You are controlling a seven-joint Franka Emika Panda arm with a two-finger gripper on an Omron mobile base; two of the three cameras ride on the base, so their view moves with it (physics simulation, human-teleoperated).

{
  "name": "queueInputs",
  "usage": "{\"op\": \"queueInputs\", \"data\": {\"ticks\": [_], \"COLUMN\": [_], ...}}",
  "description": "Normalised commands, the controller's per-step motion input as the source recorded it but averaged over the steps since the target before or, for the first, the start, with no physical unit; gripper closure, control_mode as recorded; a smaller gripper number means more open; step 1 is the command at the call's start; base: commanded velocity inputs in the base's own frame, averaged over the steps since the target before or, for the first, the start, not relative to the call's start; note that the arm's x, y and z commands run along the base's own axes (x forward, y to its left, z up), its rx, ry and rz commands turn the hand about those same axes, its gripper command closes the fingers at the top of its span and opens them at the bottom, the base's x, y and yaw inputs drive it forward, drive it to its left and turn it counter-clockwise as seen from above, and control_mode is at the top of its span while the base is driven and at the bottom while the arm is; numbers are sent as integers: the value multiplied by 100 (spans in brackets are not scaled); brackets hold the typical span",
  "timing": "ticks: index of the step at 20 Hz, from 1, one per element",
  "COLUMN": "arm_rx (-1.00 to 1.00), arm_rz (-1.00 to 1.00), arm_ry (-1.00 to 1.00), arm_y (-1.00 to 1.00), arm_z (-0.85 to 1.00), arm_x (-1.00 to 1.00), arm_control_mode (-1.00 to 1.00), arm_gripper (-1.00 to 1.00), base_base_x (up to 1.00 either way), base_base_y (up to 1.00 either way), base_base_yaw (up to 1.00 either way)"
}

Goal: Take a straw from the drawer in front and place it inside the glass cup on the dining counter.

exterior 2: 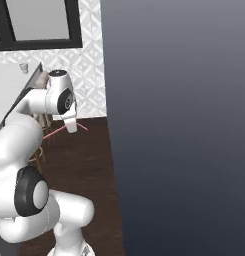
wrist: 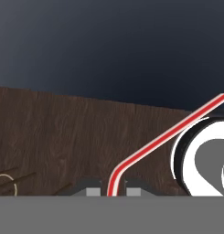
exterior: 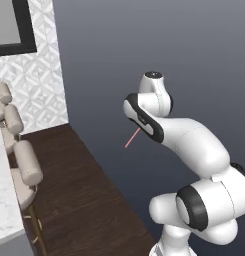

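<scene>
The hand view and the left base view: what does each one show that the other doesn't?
Hand view alone: the gripper shut on the thin red-and-white straw, its bend just above the fingertips.

Left base view alone: beige cushioned stools, the white marble dining counter, and a patterned white wall.

Both: the straw, the dark wooden floor and a dark blank backdrop.

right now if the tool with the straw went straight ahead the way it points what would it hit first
Most likely the dark wood floor. The hand view looks along the tool, shut on the straw, and shows bare floorboards ahead with a dark wall beyond. Nothing stands in between as far as the picture shows, though depth is hard to judge.
</scene>
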Motion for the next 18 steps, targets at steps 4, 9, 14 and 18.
{"op": "queueInputs", "data": {"ticks": [4, 9, 14, 18], "arm_rx": [0, 0, 0, 0], "arm_rz": [0, 0, 0, 0], "arm_ry": [0, 0, 0, 0], "arm_y": [0, 0, 0, 0], "arm_z": [0, 0, 0, 0], "arm_x": [0, 0, 0, 0], "arm_control_mode": [100, 100, 100, 100], "arm_gripper": [100, 100, 100, 100], "base_base_x": [100, 100, 100, 100], "base_base_y": [-33, -34, -41, -43], "base_base_yaw": [48, 43, 42, 43]}}
